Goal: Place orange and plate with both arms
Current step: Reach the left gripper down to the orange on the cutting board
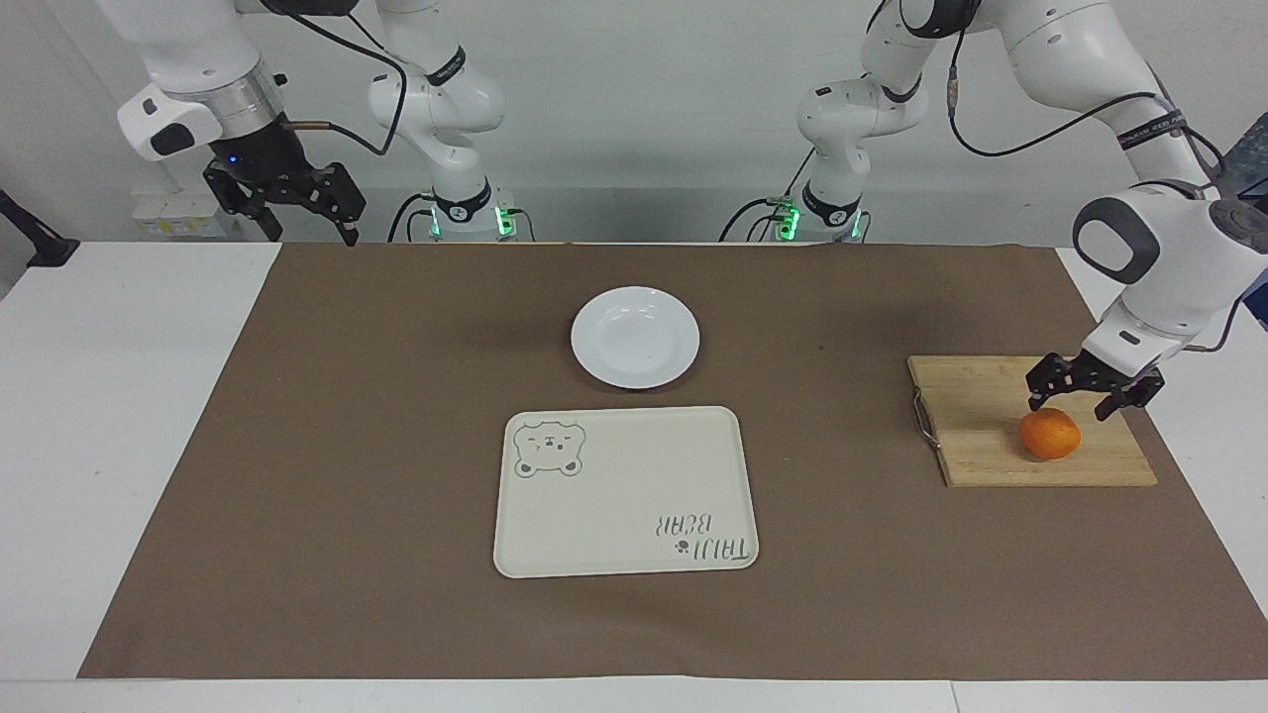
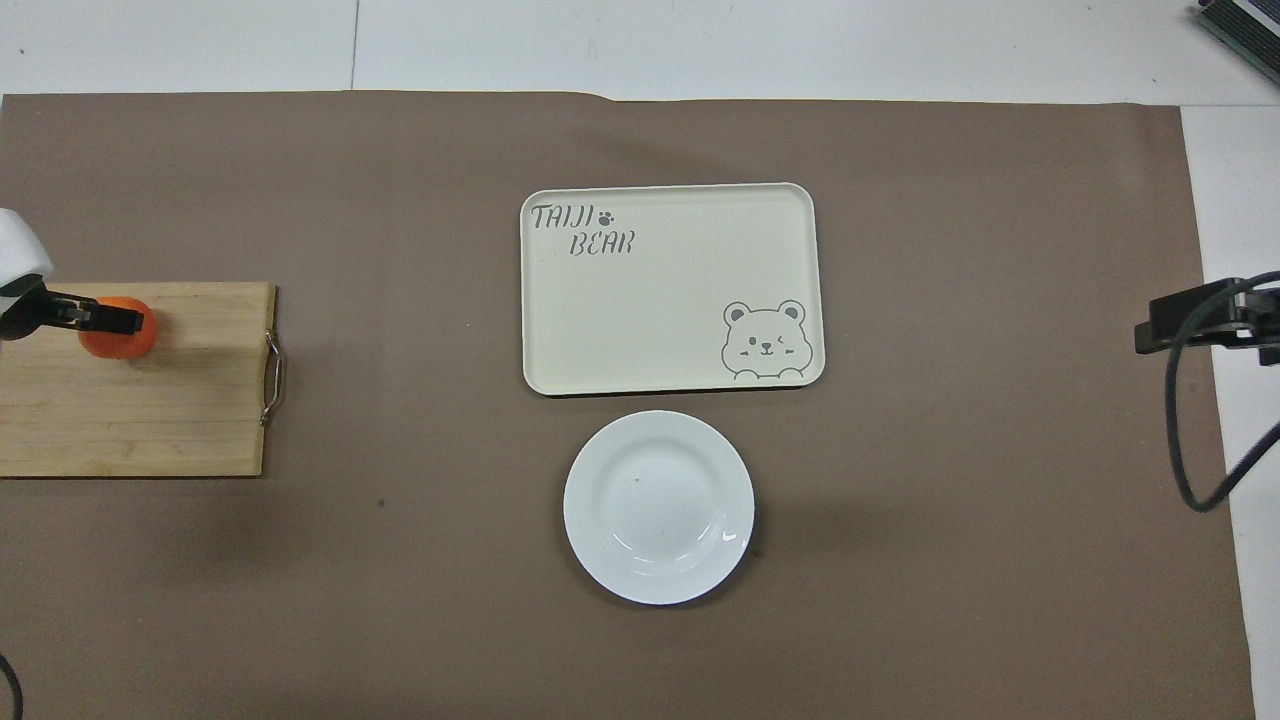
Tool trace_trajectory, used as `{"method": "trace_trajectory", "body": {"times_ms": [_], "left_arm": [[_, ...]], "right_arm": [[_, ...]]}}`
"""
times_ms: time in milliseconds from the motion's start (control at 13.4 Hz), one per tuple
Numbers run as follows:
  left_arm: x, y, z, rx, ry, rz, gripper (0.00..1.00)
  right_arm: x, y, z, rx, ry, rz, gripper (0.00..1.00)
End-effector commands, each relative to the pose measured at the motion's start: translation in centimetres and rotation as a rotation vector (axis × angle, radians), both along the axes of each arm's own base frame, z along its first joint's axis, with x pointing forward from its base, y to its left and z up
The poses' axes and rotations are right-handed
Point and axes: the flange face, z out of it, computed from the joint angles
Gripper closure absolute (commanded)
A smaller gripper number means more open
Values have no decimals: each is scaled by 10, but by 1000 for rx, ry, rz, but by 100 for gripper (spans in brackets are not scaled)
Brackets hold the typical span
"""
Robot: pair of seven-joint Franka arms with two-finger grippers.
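Note:
The orange [image 1: 1050, 436] [image 2: 115, 342] lies on a wooden cutting board [image 1: 981, 416] [image 2: 150, 420] at the left arm's end of the table. My left gripper [image 1: 1068, 408] [image 2: 110, 318] hangs open just over the orange, its fingertips down at the fruit's top, one to each side, with nothing held. The white plate [image 1: 635, 337] [image 2: 658, 507] sits empty mid-table, nearer to the robots than the tray. My right gripper [image 1: 310, 233] [image 2: 1150, 328] waits open and empty, raised over the table's edge at the right arm's end.
A cream tray with a bear print [image 1: 624, 490] [image 2: 670, 290] lies empty beside the plate, farther from the robots. A brown mat [image 1: 396, 446] covers most of the table. The board has a metal handle [image 1: 923, 418] on its side toward the plate.

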Motion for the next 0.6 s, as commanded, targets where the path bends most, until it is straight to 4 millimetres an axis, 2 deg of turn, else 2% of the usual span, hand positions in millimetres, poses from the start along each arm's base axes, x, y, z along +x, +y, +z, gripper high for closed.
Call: {"method": "trace_trajectory", "body": {"times_ms": [0,74,223,298,447,521], "left_arm": [[2,14,-26,-3,-11,15,0],[2,21,-37,1,-18,27,0],[-6,21,-52,-4,4,32,0],[-5,21,-52,-5,6,35,14],[-5,20,-49,-6,10,28,87],[-4,19,-44,-3,1,17,100]], "right_arm": [[-7,-1,1,19,7,-19,0],[-7,-1,1,19,7,-19,0],[-7,-1,1,19,7,-19,0],[-7,-1,1,19,7,-19,0],[-7,-1,1,19,7,-19,0],[-7,-1,1,19,7,-19,0]]}}
